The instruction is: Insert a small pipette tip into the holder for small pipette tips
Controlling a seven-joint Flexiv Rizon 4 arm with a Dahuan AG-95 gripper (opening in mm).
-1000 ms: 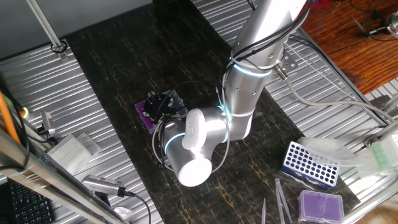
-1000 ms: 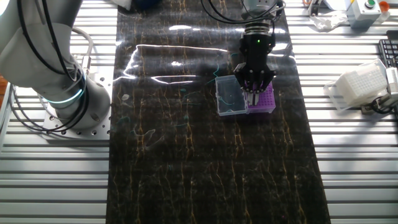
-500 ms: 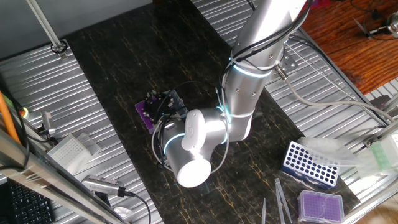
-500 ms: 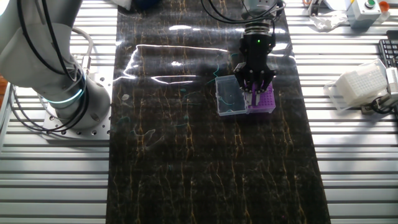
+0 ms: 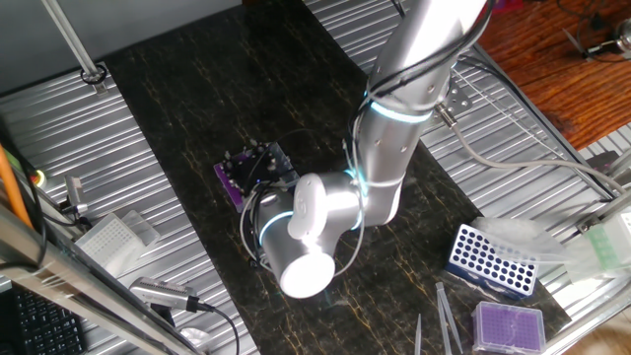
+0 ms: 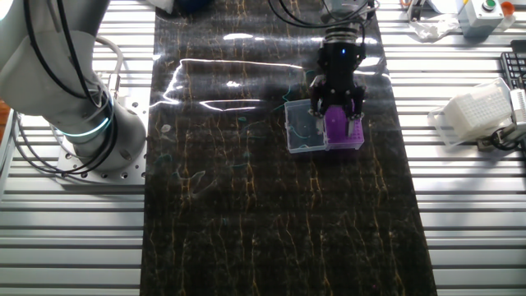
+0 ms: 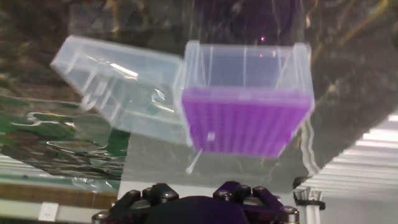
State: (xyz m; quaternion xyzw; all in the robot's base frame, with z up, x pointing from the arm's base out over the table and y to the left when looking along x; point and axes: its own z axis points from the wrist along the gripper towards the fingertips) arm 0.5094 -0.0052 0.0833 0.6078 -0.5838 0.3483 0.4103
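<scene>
my jaws (image 6: 336, 109) hang spread just above the holder for small pipette tips (image 7: 246, 121), pinching nothing. below them a small pipette tip (image 7: 194, 163) leans at the purple grid's near edge, apparently not seated. it looks light, thin and slippery; i'd judge a gentle pinch near its wider collar best.
</scene>
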